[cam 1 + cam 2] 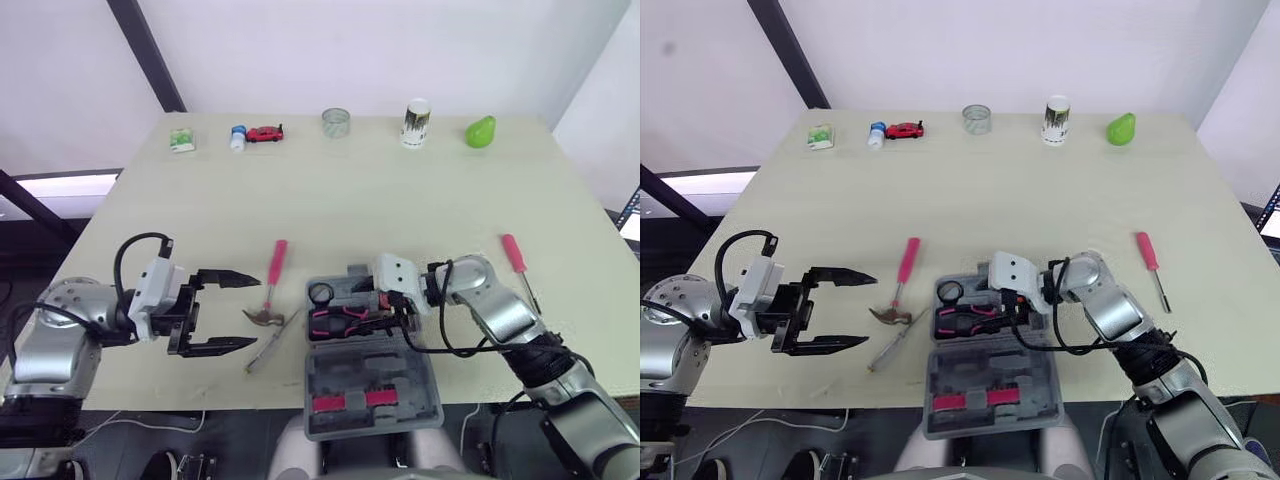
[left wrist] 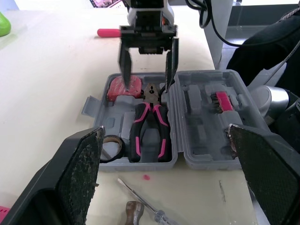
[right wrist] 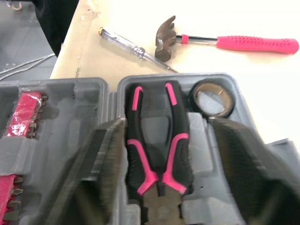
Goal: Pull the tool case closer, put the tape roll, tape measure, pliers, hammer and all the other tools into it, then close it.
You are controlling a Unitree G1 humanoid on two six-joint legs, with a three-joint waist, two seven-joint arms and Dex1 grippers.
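Observation:
The grey tool case (image 1: 432, 392) lies open at the table's front edge. In its tray are the black-and-pink pliers (image 3: 157, 140), a tape roll (image 3: 212, 97) and a red tape measure (image 2: 124, 88). My right gripper (image 2: 145, 86) is open over the tray, one finger on each side of the pliers' head. Left of the case lie the pink-handled hammer (image 1: 272, 275) and a clear tester screwdriver (image 1: 270, 347). My left gripper (image 1: 870, 309) is open with nothing in it, its tips close to the hammer head. A pink screwdriver (image 1: 516, 258) lies to the right.
Along the far edge stand a green box (image 1: 182, 140), a small bottle (image 1: 238, 137), a red toy car (image 1: 265, 133), a glass jar (image 1: 336, 122), a can (image 1: 416, 122) and a green pear (image 1: 480, 131). The case lid overhangs the table's front edge.

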